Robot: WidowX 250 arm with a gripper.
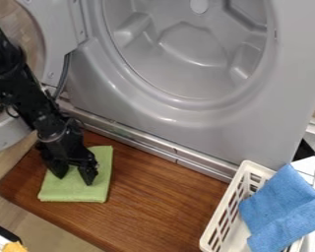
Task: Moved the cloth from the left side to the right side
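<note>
Below the parted jaws lies a rectangular green fabric cloth (76, 193), folded. Closing too high might snag one layer.

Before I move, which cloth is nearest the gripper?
The green cloth, lying flat on the brown wooden board right under the gripper. The blue cloth is farther off, draped over the white basket at right.

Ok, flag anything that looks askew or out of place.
The blue cloth lies crooked across the white basket, hanging over its edge instead of sitting inside. The green cloth lies flat on the wooden board; nothing looks spilled or damaged.
</note>
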